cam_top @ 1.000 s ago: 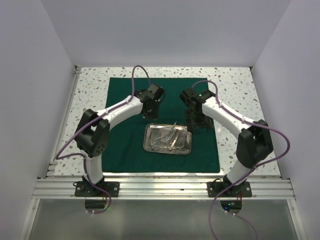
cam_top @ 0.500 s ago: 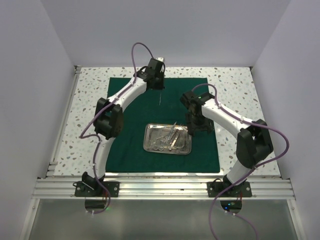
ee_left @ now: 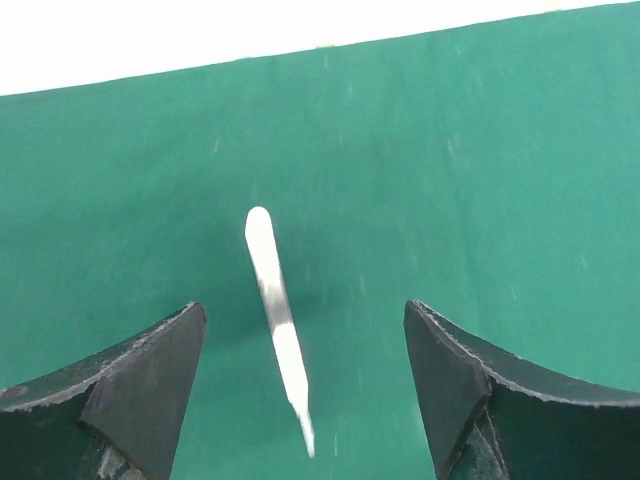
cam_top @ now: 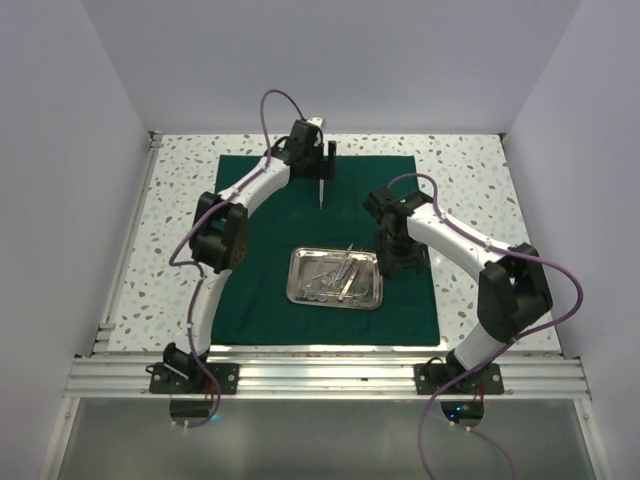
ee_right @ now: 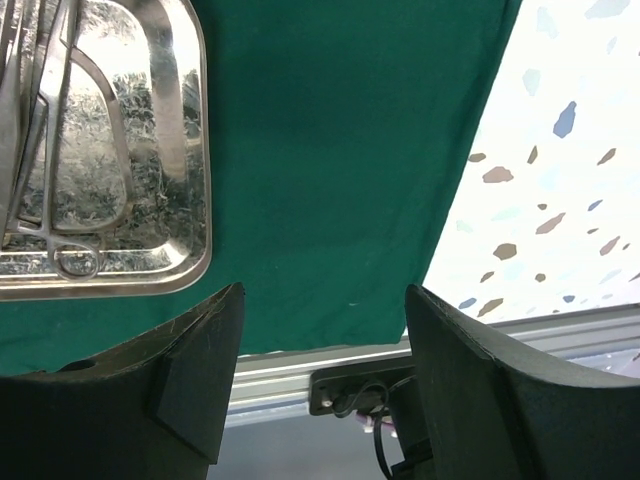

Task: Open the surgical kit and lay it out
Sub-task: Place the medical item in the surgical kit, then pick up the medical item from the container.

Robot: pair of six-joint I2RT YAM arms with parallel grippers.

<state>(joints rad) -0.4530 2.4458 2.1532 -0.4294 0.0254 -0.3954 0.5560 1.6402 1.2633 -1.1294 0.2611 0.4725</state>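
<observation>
Left gripper (ee_left: 302, 308) wide open at far end of green cloth (cam_top: 255, 290), holding nothing. Thin silver tool (ee_left: 278, 335) between fingers (ee_left: 130, 390) (flat on cloth or not, hard to tell), long way far-to-near, pointy tip toward tray (cam_top: 292, 282). Right gripper (ee_right: 322, 295) open too, empty, beside tray.

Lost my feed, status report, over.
Left hand open, one silver instrument loose on drape beneath it. Right hand open, empty, beside tray. Other instruments in tray. Nothing blocking.

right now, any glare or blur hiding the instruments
Left wrist view: the slim instrument is washed-out white and slightly soft on the green drape. Right wrist view: mottled glare on the steel tray, overexposed table at right. Top view: even light, tray instruments small but sharp.
</observation>
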